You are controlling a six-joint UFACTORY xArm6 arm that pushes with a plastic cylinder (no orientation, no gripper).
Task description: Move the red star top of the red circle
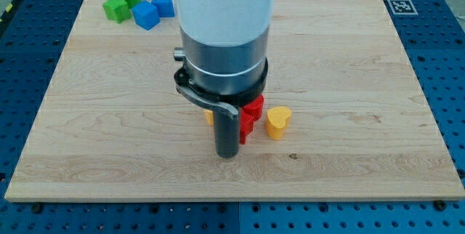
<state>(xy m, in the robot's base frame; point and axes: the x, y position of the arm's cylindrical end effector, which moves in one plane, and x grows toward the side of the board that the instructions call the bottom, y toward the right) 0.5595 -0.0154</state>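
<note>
My tip [228,154] rests on the board just below centre. Directly to its right, and touching or nearly touching it, are red block pieces [251,115], partly hidden behind the rod and the arm's body. I cannot tell which is the red star and which the red circle. A yellow heart-shaped block [277,122] lies just right of the red pieces. A sliver of a yellow or orange block [209,117] peeks out left of the rod.
At the view's top left sit two green blocks [121,0] and two blue blocks [153,11] in a cluster. The wooden board [349,81] lies on a blue perforated table. A marker tag [400,5] is at the board's top right corner.
</note>
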